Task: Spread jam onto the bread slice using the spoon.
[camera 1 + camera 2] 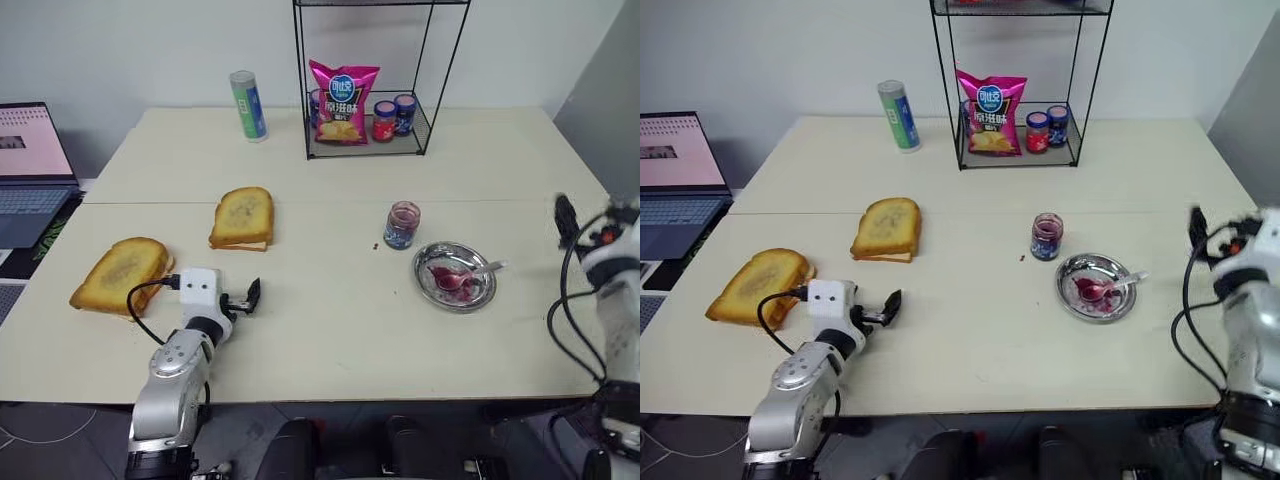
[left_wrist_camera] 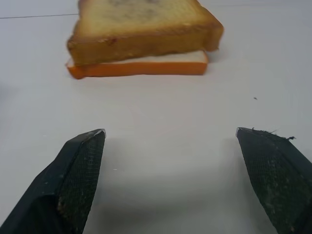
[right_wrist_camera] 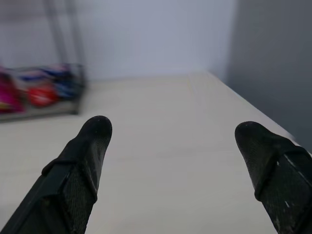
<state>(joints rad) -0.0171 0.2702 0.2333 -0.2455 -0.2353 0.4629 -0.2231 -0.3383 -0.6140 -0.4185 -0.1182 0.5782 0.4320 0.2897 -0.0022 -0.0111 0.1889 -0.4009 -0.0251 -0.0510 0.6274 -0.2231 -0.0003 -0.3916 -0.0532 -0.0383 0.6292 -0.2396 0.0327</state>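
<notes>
Above the table (image 1: 340,330), left pincer (image 2: 170,141) and right pincer (image 3: 173,129) both wide open, empty.

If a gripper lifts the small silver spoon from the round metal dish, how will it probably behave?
The slim silver spoon looks stiff and light. Its bowl lies in purple jam inside the round metal dish, so it may be sticky or drip. The thin handle rests on the rim, so it could pivot or slide if pinched off-centre.

Shiny metal dish (image 1: 455,276), clear glass jar (image 1: 402,225), matt table (image 1: 340,320).
</notes>
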